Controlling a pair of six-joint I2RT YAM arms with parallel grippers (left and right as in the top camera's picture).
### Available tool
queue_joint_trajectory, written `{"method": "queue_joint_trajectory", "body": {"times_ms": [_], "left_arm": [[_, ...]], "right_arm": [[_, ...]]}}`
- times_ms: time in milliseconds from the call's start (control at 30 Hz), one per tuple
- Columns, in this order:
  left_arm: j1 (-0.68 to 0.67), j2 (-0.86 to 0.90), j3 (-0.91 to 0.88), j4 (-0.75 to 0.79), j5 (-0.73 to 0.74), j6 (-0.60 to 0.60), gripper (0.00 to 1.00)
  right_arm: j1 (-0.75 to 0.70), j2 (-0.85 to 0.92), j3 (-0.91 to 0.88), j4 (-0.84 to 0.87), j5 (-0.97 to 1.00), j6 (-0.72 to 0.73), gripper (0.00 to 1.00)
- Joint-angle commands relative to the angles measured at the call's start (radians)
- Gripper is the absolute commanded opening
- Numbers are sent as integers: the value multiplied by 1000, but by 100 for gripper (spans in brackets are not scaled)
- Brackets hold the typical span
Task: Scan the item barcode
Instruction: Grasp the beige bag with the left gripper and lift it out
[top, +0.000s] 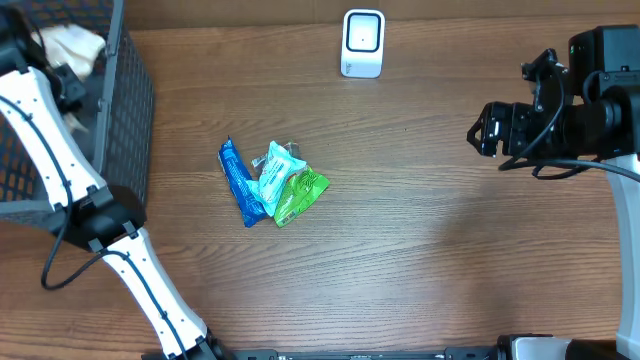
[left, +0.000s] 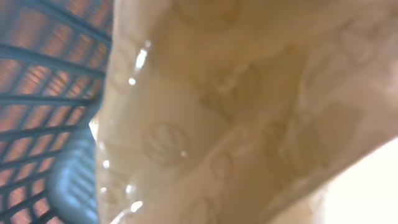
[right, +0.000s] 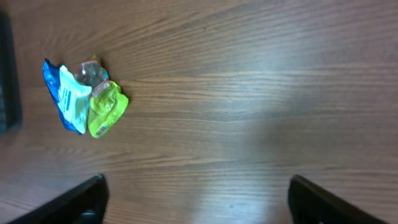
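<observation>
A cream, glossy packet (left: 236, 112) fills the left wrist view, pressed close to the lens, with basket mesh behind it. From overhead the packet (top: 70, 42) lies in the dark wire basket (top: 135, 110) at the top left, and my left gripper (top: 68, 68) is at it. Its fingers are hidden, so its grip cannot be read. The white barcode scanner (top: 362, 42) stands at the table's back edge. My right gripper (top: 485, 130) hovers over the right of the table; its fingertips (right: 81, 202) stand wide open with only bare wood between them.
Three packets lie clumped in mid-table: a blue one (top: 240, 185), a teal-and-white one (top: 275, 170) and a green one (top: 298, 195). The right wrist view shows the green packet (right: 107, 109) at its upper left, and the basket's edge (right: 6, 74) at the far left.
</observation>
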Motion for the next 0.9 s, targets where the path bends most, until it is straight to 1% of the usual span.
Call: {"method": "queue_joint_trajectory", "body": {"times_ms": [0, 267, 467, 533, 633, 733, 867], "left_arm": [[1, -156, 52, -19, 56, -21, 4], [-20, -433, 51, -27, 195, -5, 4], [-114, -614, 18, -27, 314, 4, 4], [-177, -669, -29, -27, 325, 18, 4], [-293, -743, -144, -27, 305, 29, 4], [-407, -792, -290, -27, 272, 28, 4], [-538, -813, -504, -27, 269, 24, 4]], "right_arm": [[3, -20, 9, 14, -11, 1, 89], [3, -92, 72, 18, -22, 0, 90], [-1, -182, 100, 12, -7, 0, 91], [-5, -212, 100, 9, 12, 0, 93], [-11, -248, 100, -6, 56, 1, 95], [-11, -271, 100, -28, 99, 2, 95], [-11, -275, 100, -50, 121, 2, 95]]}}
